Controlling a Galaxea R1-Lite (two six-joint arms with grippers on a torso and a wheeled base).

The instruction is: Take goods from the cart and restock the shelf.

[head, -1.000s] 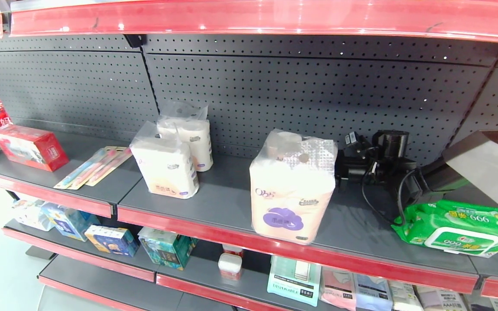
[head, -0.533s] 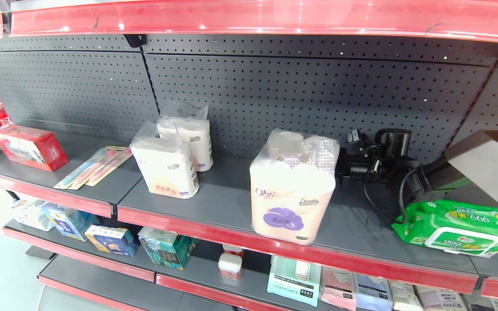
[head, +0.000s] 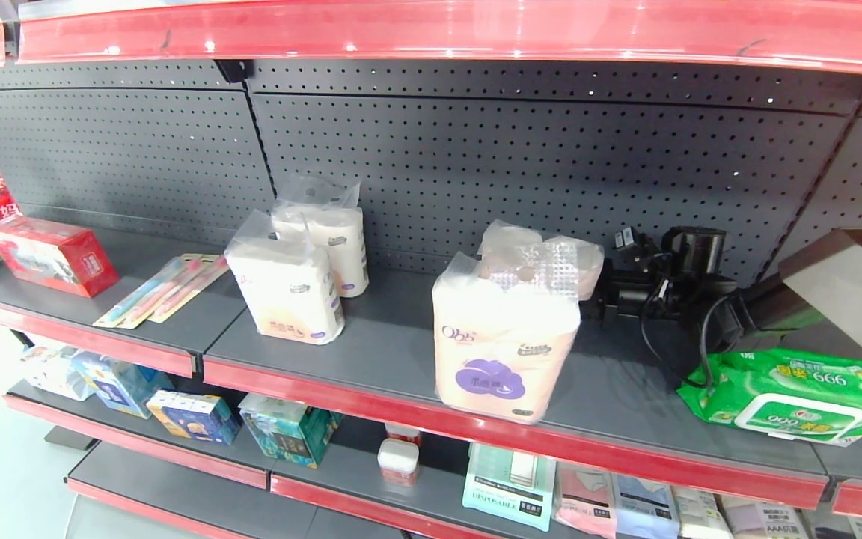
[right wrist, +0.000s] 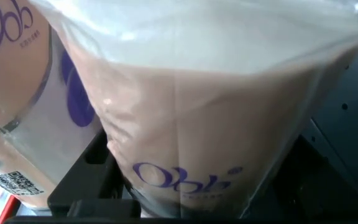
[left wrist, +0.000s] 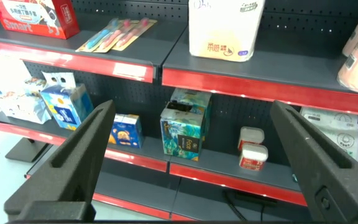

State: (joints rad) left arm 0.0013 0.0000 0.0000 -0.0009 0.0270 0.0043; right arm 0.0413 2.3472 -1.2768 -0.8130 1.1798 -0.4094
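Note the right gripper (head: 607, 298) clenched on a pack of toilet rolls (head: 551, 254), held at the back of the middle shelf (head: 371, 352), just behind the front pack (head: 502, 344) and seemingly touching it. Best lowered upright until the base sits flat, then released and drawn back clear of the film and the wet wipes (head: 790, 389). Leave the left gripper (left wrist: 191, 118), spread wide and empty before the lower shelves, where it is.

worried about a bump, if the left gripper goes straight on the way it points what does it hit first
Likely the teal patterned cardboard box on the lower shelf, dead ahead of the open left gripper; depth is unclear, though.
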